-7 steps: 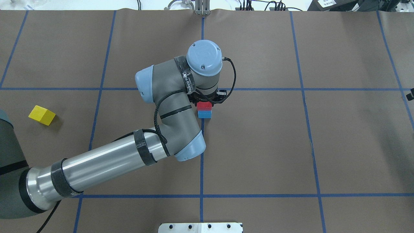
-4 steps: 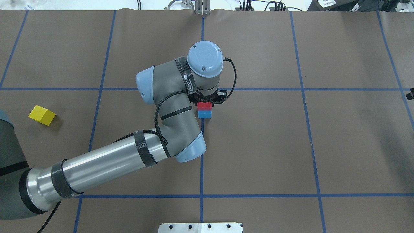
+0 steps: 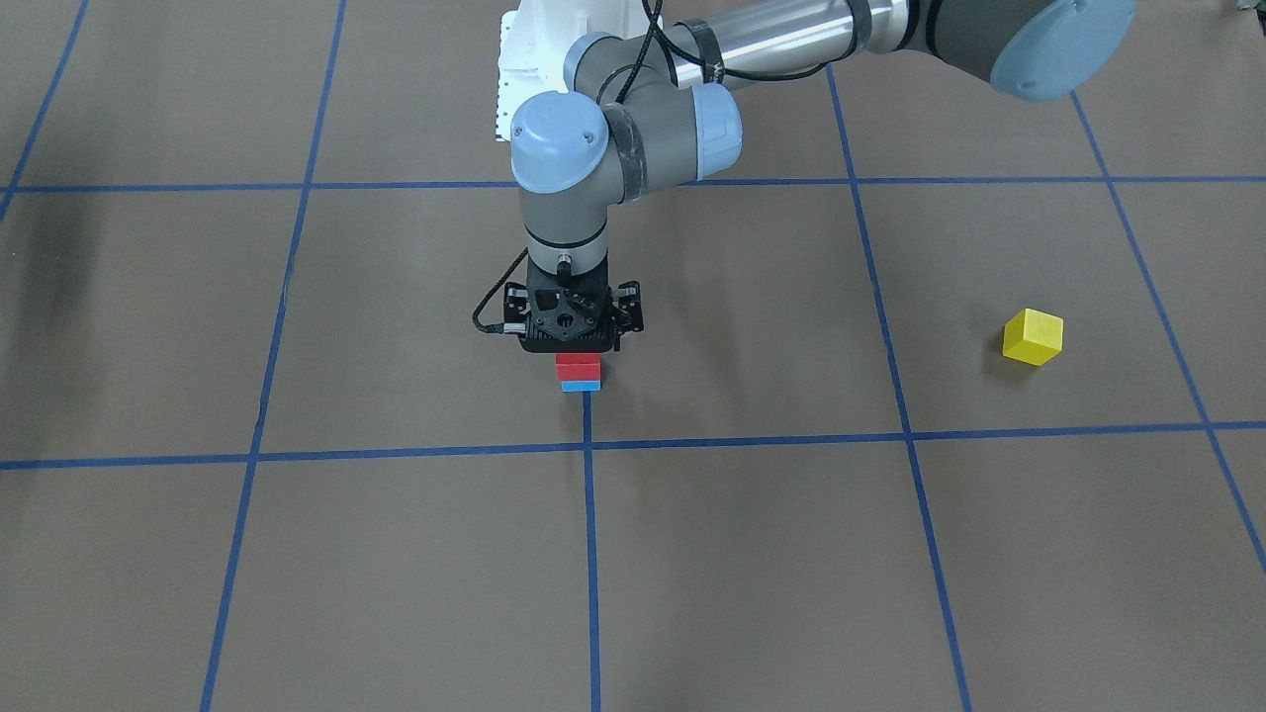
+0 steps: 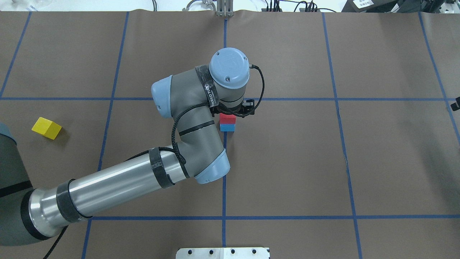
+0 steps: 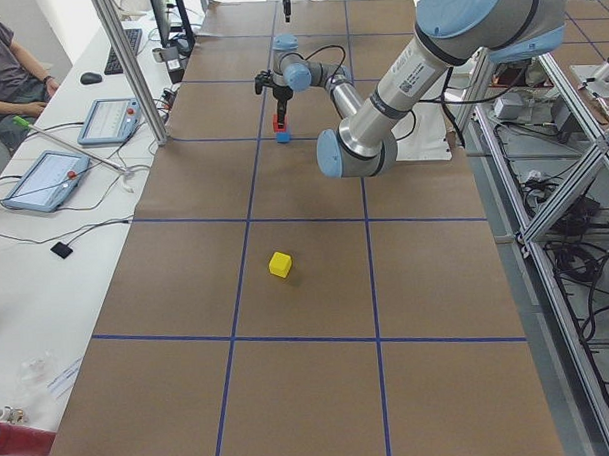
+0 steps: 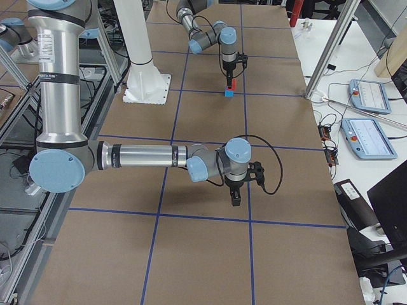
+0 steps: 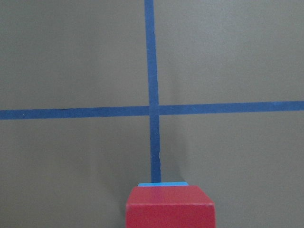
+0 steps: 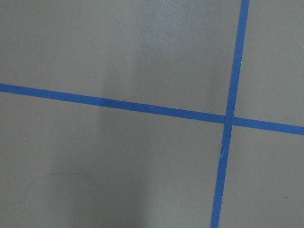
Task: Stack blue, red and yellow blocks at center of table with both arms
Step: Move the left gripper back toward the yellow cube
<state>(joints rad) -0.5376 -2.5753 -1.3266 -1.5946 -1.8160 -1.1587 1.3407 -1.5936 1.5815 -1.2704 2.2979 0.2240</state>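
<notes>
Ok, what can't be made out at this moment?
Left gripper: fingers hidden by its own body, front-facing, and by the wrist, overhead; grip on red block unclear.
Right gripper: fingers out of frame, front-facing and overhead.
Blue block: left wrist view, mostly behind red.

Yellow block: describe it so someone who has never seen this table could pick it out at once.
Start from the brown table gridded with blue tape and go to the robot's left side. There the yellow block sits alone on the bare surface. Unlike the red block stacked on the blue block at centre, it stands apart, untouched.
</notes>
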